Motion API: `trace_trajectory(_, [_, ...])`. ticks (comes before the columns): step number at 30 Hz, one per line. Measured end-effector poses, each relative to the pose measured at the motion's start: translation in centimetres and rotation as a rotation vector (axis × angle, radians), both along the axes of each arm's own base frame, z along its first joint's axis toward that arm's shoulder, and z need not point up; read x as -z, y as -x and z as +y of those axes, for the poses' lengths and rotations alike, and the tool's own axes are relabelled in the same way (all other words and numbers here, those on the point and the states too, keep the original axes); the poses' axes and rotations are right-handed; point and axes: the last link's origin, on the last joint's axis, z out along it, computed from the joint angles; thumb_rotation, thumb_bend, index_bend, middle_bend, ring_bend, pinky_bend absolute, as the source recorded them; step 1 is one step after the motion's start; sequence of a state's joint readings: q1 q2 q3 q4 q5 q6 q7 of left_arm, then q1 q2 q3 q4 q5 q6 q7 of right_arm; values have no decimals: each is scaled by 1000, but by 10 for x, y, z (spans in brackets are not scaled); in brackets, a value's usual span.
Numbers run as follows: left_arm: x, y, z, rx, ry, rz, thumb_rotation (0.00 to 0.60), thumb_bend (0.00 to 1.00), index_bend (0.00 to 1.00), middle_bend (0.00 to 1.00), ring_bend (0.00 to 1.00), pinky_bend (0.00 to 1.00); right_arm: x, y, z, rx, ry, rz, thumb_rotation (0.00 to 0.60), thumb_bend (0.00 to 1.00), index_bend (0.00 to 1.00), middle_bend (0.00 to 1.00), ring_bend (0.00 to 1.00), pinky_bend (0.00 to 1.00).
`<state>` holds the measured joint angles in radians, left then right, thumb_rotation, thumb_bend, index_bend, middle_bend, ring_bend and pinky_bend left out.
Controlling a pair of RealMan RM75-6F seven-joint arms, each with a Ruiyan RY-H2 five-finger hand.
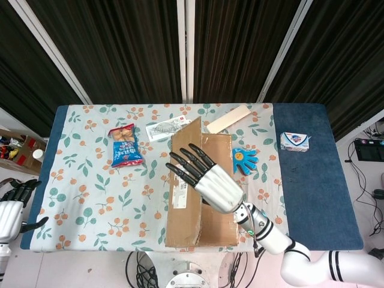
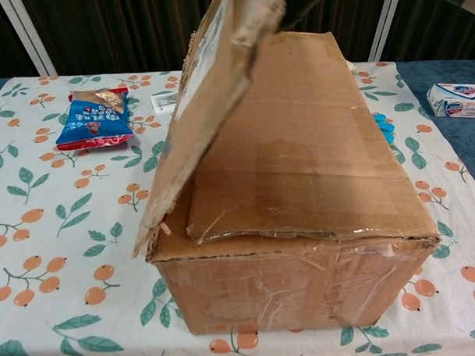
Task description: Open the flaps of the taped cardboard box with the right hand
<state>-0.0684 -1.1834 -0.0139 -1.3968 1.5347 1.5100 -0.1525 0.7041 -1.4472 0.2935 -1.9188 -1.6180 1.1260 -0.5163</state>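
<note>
The left flap (image 2: 211, 93) of the cardboard box (image 2: 301, 223) is propped steeply upward by the right hand (image 1: 207, 180), fingers spread, nothing gripped, so that the inner flaps are exposed.

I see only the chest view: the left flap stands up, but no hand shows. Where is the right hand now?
Observer: The head view shows the right hand over the cardboard box, fingers spread, against the inner side of the raised flap.
Operator: Is the left hand near the box?
Observer: No. The left hand is at the lower left corner of the head view, off the table edge, holding nothing.
Operator: What is the blue thing behind the box, on its right side?
Observer: From above it is a small blue hand-shaped toy, flat on the tablecloth beside the box.
</note>
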Motion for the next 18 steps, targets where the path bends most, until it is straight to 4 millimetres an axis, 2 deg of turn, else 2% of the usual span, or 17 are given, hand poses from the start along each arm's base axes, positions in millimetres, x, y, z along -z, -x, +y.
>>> trace_trajectory(13, [-3, 3, -2, -31, 9, 5, 600, 0, 155, 154, 164, 269, 30, -65, 2, -9, 61, -90, 600, 114, 0, 0, 0, 0])
trace_trajectory(18, [-5, 5, -3, -47, 13, 9, 600, 0, 155, 154, 164, 269, 31, -66, 4, -15, 49, -98, 600, 111, 0, 0, 0, 0])
